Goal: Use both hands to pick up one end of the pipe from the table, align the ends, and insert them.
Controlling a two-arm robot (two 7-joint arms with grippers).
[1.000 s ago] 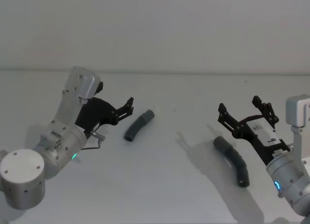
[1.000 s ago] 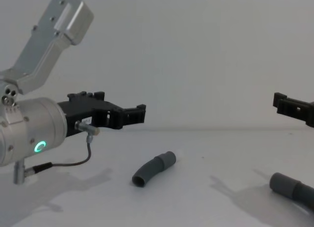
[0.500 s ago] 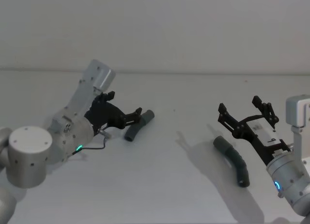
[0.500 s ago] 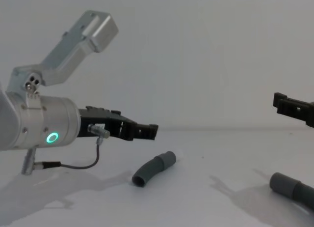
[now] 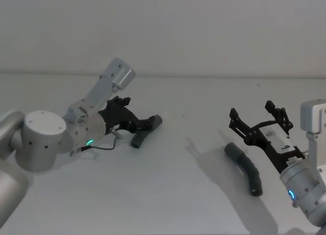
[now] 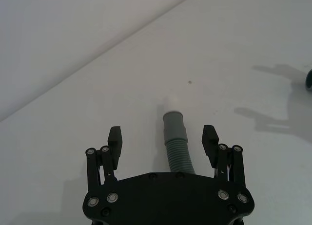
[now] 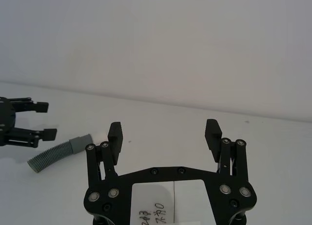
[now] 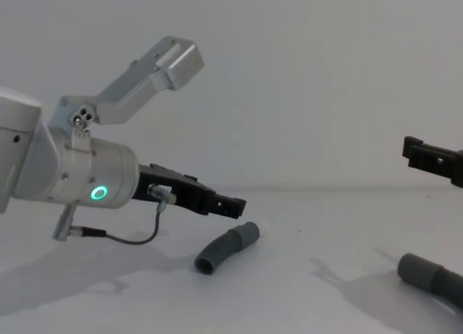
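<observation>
Overall light: soft, even and rather dim; the tabletop and the wall are so close in tone that their meeting line is faint.
Direction: seemingly from above and the far right, since shadows fall left of and nearer than what casts them.
Shadows: pale grey with soft edges. A forked one lies on the tabletop left of the right gripper, and a broad, faint one lies under the left arm.
Bright spots: the green ring light glows on the left arm, and there is a mild sheen on its silver casing.
Dark parts: the left gripper and the right gripper read almost as silhouettes.
Edges: in the right wrist view the wall shades darker toward the corners.
</observation>
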